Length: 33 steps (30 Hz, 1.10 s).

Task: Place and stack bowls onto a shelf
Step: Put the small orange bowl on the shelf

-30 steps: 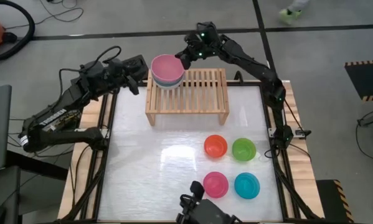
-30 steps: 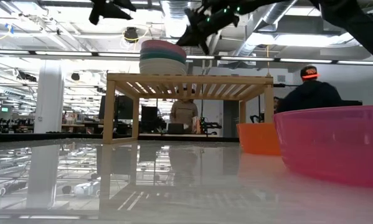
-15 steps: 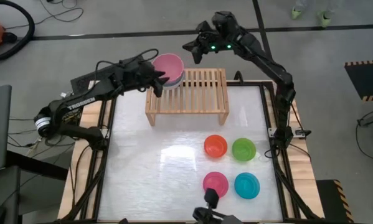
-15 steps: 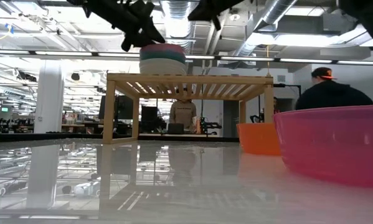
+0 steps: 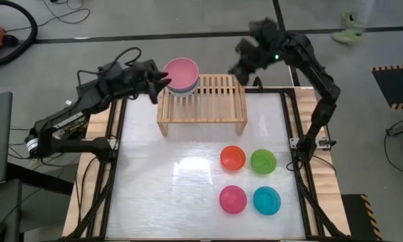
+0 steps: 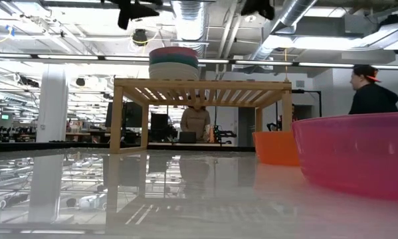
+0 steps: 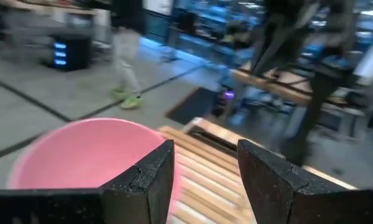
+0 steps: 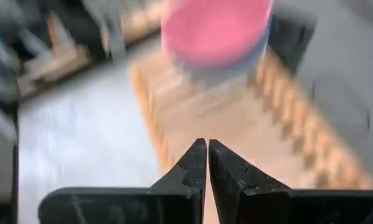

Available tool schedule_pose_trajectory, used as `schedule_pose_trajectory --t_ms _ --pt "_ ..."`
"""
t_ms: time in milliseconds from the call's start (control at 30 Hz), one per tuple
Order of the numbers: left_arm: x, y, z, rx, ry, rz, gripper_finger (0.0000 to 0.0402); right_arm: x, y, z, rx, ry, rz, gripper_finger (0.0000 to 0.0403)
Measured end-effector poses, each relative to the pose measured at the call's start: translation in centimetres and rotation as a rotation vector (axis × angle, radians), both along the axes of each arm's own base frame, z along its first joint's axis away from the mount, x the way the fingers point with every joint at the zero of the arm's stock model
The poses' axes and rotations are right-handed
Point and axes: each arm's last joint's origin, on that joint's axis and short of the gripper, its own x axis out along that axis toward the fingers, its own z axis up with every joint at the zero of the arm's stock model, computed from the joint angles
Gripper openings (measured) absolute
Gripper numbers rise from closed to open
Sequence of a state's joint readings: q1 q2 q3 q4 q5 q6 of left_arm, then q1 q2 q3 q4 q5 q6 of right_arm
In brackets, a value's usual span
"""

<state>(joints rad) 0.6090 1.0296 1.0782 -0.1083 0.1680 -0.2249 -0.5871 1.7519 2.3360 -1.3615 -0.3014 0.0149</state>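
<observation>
A stack of larger bowls [image 5: 181, 72], pink on top, stands on the left end of the light-wood slatted shelf [image 5: 218, 101]; the low view shows the stack [image 6: 174, 63] on the shelf top [image 6: 202, 85]. My left gripper [image 5: 161, 79] is open, just left of the stack and above it [image 6: 135, 10]; in its wrist view [image 7: 205, 168] the pink bowl [image 7: 86, 155] lies beyond the fingers. My right gripper [image 5: 240, 66] is shut [image 8: 207, 155] and hovers over the shelf's far right end, with the pink bowl [image 8: 214, 28] farther off.
Smaller bowls sit on the table in front of the shelf: orange [image 5: 233, 158], green [image 5: 263, 161], magenta [image 5: 233, 199] and cyan [image 5: 266, 200]. The shelf's middle and right slats [image 5: 221, 91] are bare. A person [image 6: 370, 89] stands in the room behind.
My right gripper has drawn away from the stack's right rim, moving toward the table's right over the shelf's far right end. My left gripper has swung in toward the stack's left side, then backed off a little and risen.
</observation>
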Motion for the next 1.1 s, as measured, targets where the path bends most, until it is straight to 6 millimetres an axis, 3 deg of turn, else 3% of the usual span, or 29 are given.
schedule_pose_trajectory --t_ms 100,233,300,467,833,933,1100 --pt "-0.5 -0.8 0.4 -0.011 -0.021 -0.097 0.0161 0.3 2.4 -1.8 0.066 0.225 0.021 0.0049" --pt "-0.7 -2.2 0.9 -0.051 -0.055 -0.246 0.0166 2.2 5.7 -3.5 0.088 0.300 0.051 0.0068" --pt "-0.2 -3.1 0.5 -0.085 -0.030 -0.326 0.0167 2.6 7.9 -4.0 0.075 0.336 0.100 0.0077" --pt "1.9 -5.4 -1.2 -0.072 0.123 -0.385 0.0167 2.9 11.3 -5.8 0.041 0.437 0.017 0.0087" --pt "7.4 -9.2 -5.1 -0.150 0.296 -0.465 0.0167 -1.7 17.9 -6.0 -0.019 0.409 -0.196 0.0087" --pt "8.0 -10.2 -5.4 -0.186 0.299 -0.499 0.0167 -2.9 19.0 -6.5 0.003 0.395 -0.227 0.0087" --pt "8.3 -11.9 -5.4 -0.177 0.295 -0.581 0.0167 -3.2 20.9 -8.3 0.043 0.367 -0.239 0.0087"
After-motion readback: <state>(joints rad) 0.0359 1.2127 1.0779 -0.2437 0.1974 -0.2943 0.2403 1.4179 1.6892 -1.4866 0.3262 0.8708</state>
